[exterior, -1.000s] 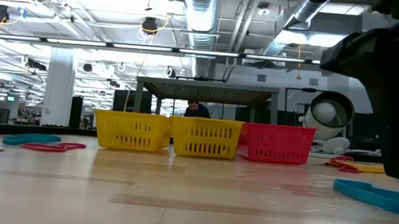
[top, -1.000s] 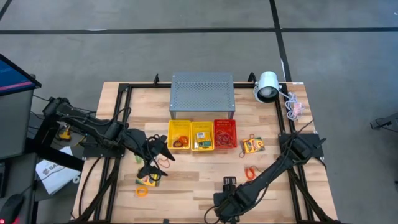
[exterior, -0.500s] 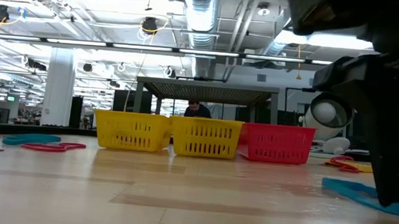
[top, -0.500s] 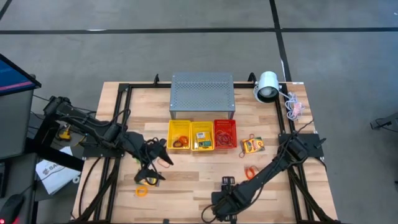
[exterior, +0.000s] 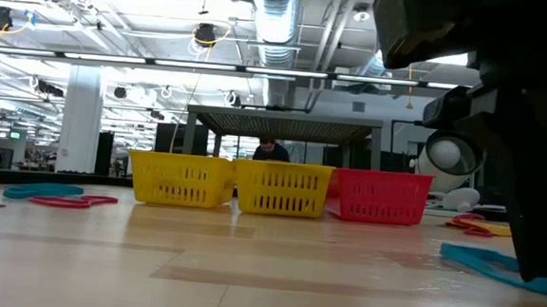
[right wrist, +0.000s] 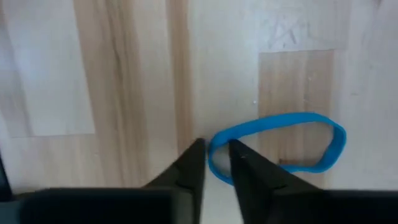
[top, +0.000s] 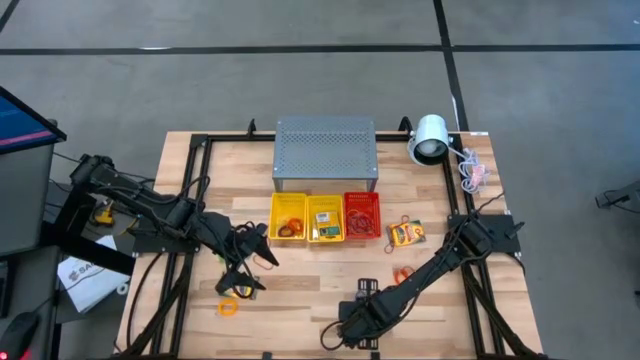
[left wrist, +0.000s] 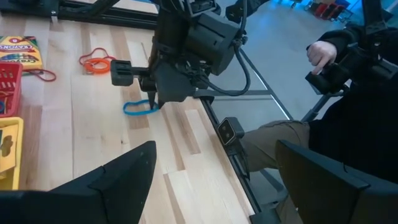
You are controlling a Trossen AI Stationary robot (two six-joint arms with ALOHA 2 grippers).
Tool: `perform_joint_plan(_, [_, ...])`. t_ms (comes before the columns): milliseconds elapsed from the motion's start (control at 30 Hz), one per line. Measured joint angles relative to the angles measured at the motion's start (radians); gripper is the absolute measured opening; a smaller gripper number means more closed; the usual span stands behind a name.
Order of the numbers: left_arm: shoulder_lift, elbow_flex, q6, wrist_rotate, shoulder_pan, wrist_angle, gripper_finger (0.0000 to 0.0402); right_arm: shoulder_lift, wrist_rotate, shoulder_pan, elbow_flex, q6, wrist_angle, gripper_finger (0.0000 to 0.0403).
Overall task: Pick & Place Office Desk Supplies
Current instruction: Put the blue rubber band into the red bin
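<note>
A blue band loop (right wrist: 280, 119) lies flat on the wood near the table's front edge; it also shows in the low view (exterior: 476, 259) and in the left wrist view (left wrist: 138, 109). My right gripper (right wrist: 216, 163) points down over it, its fingers drawn close on the loop's end. My left gripper (top: 247, 266) hangs open above the table's left part, nothing between its fingers. A yellow-and-green card box (top: 405, 234) and an orange band (top: 403, 274) lie right of the baskets. Another orange band (top: 229, 307) lies at the front left. My right gripper is closing on the blue band's near end (right wrist: 214, 149) with its two fingertips, coming from above and pointing down. The fingers stand across the strip at that curve. The rest of the loop lies flat and slack on the table.
Two yellow baskets (top: 288, 217) (top: 326, 217) and a red one (top: 362, 215) stand in a row mid-table, a grey perforated box (top: 325, 152) behind them. A white round lamp (top: 430, 138) sits at the far right. A seated person (left wrist: 348, 93) is beyond the front edge.
My right gripper has moved toward the table's left along the front edge and sunk a little onto the blue band. The band still lies on the table.
</note>
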Motion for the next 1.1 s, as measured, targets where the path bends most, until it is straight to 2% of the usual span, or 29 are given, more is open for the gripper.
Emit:
perform_joint_plan(100, [0.0, 0.0, -0.015, 0.0, 0.0, 0.0, 0.0323, 0.0, 0.013, 0.0, 0.0, -0.009, -0.006, 0.0011])
perform_joint_plan(533, [0.0, 0.0, -0.017, 0.0, 0.0, 0.0, 0.0323, -0.032, 0.054, -0.003, -0.008, -0.02, -0.066, 0.0001])
perform_joint_plan(900, [0.0, 0.0, -0.017, 0.0, 0.0, 0.0, 0.0323, -0.238, 0.232, 0.0, -0.003, -0.025, -0.063, 0.0])
perform_joint_plan(1100, [0.0, 0.0, -0.016, 0.0, 0.0, -0.001, 0.0323, -0.37, 0.357, 0.01, -0.003, -0.128, 0.055, 0.0])
